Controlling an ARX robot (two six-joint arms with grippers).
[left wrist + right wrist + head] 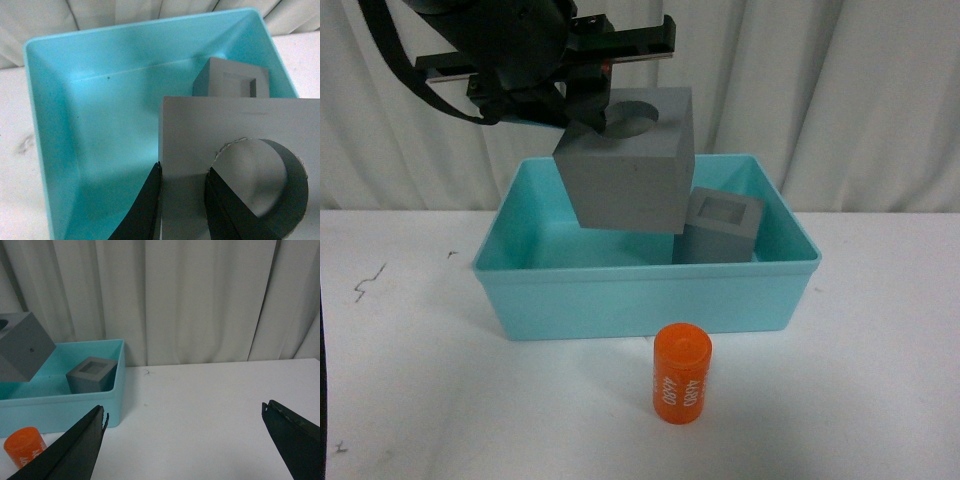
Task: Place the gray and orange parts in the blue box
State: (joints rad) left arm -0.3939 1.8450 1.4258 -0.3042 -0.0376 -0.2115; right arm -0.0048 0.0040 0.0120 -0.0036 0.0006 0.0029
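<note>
The left fingers (pixel 142 212) are clamped on the gray cube with the round recess (pixel 630 180). One finger presses the outside of a cube wall and the other sits inside the recess, so the wall is pinched between them. The cube hangs tilted in the air above the blue box (pixel 620 300), over its middle part, and it does not rest on the floor of the box.

The second gray cube, the one with the square recess (pixel 720 230), already lies inside the box, close to the right wall as the robot faces. Its recess faces up and a little toward the robot. In the right wrist view the lifted cube (pixel 22 347) is higher than this second cube (pixel 90 374) and apart from it.

The orange cylinder (pixel 681 372) stands upright on the white bench (pixel 880 380), outside the box and near its front wall (the white digits on it run sideways, and I cannot read them surely).

The right fingers (pixel 75 450) are wide apart and hold nothing. Between them only the bare bench shows, and they are off to the right side of the box, well apart from it. A pale curtain (pixel 820 90) hangs behind the bench.
</note>
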